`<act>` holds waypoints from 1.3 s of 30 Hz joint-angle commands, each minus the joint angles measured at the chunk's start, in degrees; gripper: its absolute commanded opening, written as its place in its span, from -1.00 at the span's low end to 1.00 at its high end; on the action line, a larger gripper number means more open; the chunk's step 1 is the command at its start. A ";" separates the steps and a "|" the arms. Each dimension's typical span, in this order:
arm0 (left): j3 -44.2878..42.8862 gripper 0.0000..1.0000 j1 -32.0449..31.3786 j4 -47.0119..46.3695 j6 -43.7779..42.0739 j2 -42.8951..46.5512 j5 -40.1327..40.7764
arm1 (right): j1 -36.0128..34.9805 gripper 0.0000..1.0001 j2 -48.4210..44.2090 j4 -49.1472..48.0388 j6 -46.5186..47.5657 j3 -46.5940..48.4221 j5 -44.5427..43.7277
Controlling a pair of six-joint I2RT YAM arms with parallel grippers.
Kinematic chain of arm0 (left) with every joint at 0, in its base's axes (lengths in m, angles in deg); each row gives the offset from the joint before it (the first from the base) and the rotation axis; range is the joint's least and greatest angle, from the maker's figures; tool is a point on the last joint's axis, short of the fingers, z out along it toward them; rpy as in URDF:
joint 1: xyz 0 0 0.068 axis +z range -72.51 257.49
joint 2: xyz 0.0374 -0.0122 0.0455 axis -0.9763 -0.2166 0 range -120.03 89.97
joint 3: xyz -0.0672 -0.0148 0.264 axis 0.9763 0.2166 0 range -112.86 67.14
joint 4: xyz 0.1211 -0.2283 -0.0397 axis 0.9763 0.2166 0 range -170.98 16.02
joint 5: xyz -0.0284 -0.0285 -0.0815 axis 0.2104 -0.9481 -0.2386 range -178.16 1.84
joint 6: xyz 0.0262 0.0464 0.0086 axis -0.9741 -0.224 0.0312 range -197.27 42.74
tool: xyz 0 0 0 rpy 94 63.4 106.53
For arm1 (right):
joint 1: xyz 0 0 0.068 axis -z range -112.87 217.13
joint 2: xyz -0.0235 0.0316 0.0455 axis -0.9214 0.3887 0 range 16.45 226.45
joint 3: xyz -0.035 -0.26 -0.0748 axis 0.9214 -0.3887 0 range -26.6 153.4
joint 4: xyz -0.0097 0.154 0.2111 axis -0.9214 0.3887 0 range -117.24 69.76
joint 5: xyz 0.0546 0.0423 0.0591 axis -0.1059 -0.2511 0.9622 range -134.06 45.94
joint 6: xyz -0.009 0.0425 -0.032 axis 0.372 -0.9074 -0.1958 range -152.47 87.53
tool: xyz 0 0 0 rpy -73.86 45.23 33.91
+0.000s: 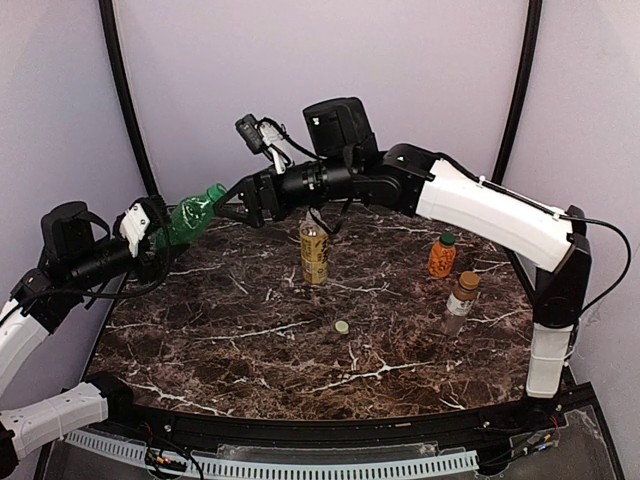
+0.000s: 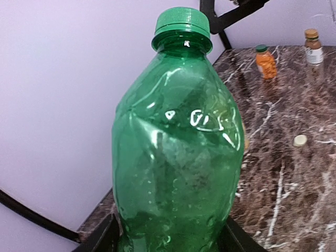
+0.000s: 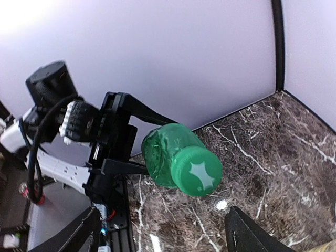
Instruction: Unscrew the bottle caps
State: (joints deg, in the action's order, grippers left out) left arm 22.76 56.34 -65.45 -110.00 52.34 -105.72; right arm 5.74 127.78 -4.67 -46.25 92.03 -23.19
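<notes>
My left gripper [image 1: 165, 233] is shut on the lower body of the all-green bottle [image 1: 190, 215] and holds it tilted over the table's far left corner, its green cap [image 1: 216, 190] on. In the left wrist view the bottle [image 2: 176, 147] fills the frame between the fingers [image 2: 100, 240]. My right gripper [image 1: 236, 208] is open just off the cap; in its wrist view the cap [image 3: 197, 170] sits above the gap between its open fingers [image 3: 247, 236], not touching. The tall clear bottle with a yellow label [image 1: 314, 252], the squat orange bottle [image 1: 441, 257] and the slim clear bottle [image 1: 461, 300] stand on the table.
A loose pale cap [image 1: 342, 326] lies on the dark marble table [image 1: 250, 370] in front of the tall bottle, also seen in the left wrist view [image 2: 300, 139]. A purple backdrop with black poles [image 1: 125, 90] rises close behind the table. The right arm spans the far side.
</notes>
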 commanded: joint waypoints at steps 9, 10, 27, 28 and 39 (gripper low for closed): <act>12.18 -0.40 -10.49 -39.55 -48.81 2.27 26.57 | 4.34 0.58 0.53 -6.21 -20.19 1.50 2.21; 12.15 -0.40 -10.56 -40.52 -50.32 1.97 26.95 | 4.34 0.56 0.73 -6.22 -20.31 1.66 2.44; 13.28 -0.41 -11.76 -41.61 -53.87 1.17 26.32 | 4.76 0.33 5.65 -8.97 -22.50 4.57 8.48; 13.18 -0.41 -11.80 -41.52 -53.80 1.09 26.45 | 4.78 0.28 5.80 -9.29 -22.75 4.55 8.71; 13.66 -0.43 -11.98 -39.97 -53.24 1.23 26.45 | 4.99 -0.72 4.02 -11.36 -22.39 0.86 8.91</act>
State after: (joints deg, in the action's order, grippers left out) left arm 35.44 44.80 -104.79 -163.33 53.20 -78.79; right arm 10.46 133.22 -13.52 -69.55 94.20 -14.21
